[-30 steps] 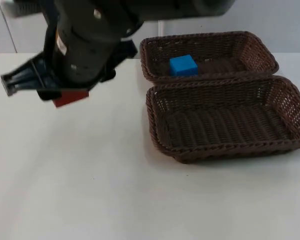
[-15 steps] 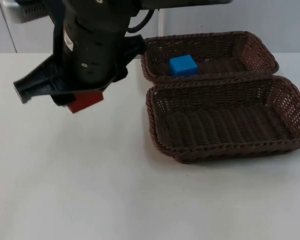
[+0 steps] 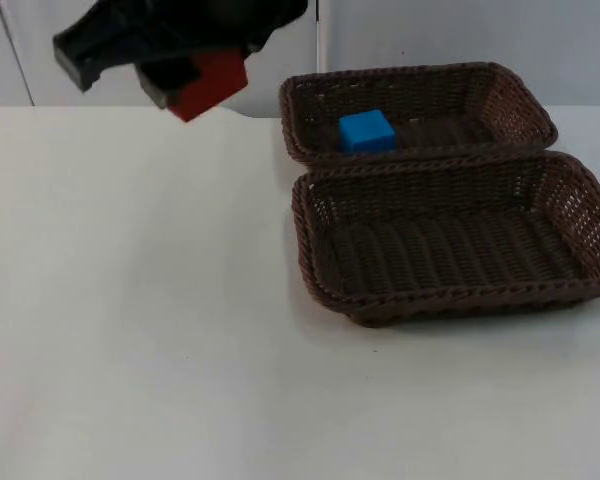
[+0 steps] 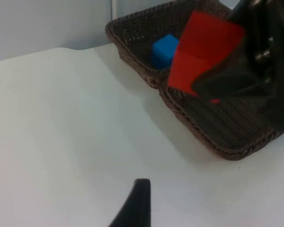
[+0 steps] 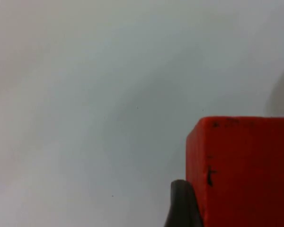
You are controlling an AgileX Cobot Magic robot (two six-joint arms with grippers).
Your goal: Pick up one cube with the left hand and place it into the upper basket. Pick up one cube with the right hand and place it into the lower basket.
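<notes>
Right gripper [image 3: 185,75] clamps the red cube [image 3: 210,83] aloft over the table's far left, lower basket [image 3: 450,290] well off to its right and nearer the camera; blue cube [image 3: 365,131] sits in upper basket [image 3: 420,80]; left gripper's part open.

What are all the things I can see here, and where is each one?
Blue cube: one, blue, lying inside the upper basket.
Red cube: one, red, held up above the table, to the left of the baskets.
Upper basket: one, brown wicker, at the far side of the table by the wall.
Lower basket: one, brown wicker, right in front of the upper basket, nothing in it.
Table: one, white.
Wall: one, grey, behind the table.
Right gripper: one, black, shut on the red cube.
Left gripper: one, black fingertip over the table.
</notes>
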